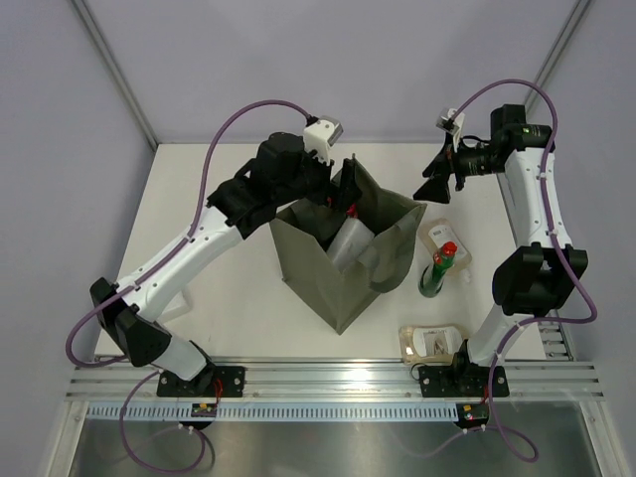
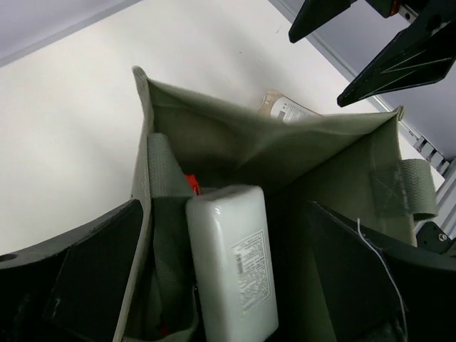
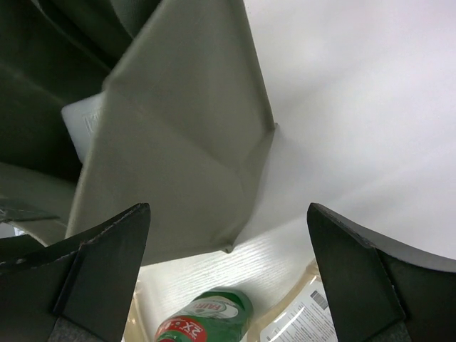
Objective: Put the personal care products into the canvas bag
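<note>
The olive-grey canvas bag (image 1: pixel 336 283) stands open mid-table. A white bottle (image 2: pixel 231 260) lies inside it, leaning on something red (image 2: pixel 192 183). My left gripper (image 2: pixel 224 206) hovers over the bag's mouth, open. Its fingers stand wide of the bottle on both sides without touching it, and the bag's left wall runs by the left finger. My right gripper (image 1: pixel 437 179) hangs open and empty, high to the right of the bag. Below it, a dark green red-capped bottle (image 1: pixel 437 268) stands beside a beige pouch (image 1: pixel 444 238), both seen again as bottle (image 3: pixel 206 317) and pouch (image 3: pixel 306 313).
A second clear pouch (image 1: pixel 429 341) lies near the table's front edge by the right arm's base. A metal rail (image 1: pixel 338 383) runs along the front. The bag's loop handle (image 2: pixel 410 189) hangs on its right side.
</note>
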Controlling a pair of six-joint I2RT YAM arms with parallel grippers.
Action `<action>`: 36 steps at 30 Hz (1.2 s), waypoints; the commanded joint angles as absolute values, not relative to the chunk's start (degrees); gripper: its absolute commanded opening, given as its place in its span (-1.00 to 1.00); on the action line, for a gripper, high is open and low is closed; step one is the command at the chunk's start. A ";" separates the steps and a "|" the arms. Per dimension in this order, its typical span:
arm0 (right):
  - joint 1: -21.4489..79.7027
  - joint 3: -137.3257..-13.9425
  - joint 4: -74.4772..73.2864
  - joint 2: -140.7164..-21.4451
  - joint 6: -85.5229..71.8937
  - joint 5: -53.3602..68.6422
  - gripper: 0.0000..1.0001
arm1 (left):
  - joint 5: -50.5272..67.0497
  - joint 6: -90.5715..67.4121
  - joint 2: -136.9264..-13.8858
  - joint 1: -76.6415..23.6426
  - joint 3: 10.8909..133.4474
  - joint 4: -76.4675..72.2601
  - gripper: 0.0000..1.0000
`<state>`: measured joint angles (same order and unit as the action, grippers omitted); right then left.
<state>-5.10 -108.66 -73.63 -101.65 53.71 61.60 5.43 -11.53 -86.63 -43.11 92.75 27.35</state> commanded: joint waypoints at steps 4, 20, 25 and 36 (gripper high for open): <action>-5.62 -107.76 -80.76 -100.56 72.21 56.70 0.99 | 0.71 -8.44 -82.36 -43.33 92.29 25.31 0.98; -7.39 -100.12 -64.97 -105.64 41.70 27.90 0.98 | -19.94 -15.90 -53.63 -38.76 66.37 23.91 0.98; -1.94 -96.43 -56.98 -111.61 27.70 7.17 0.99 | -22.32 -21.53 -46.85 -38.67 58.28 23.03 0.98; -0.26 -95.10 -55.72 -120.32 26.71 -2.64 0.99 | -26.28 -27.86 -37.18 -38.50 49.49 26.72 0.98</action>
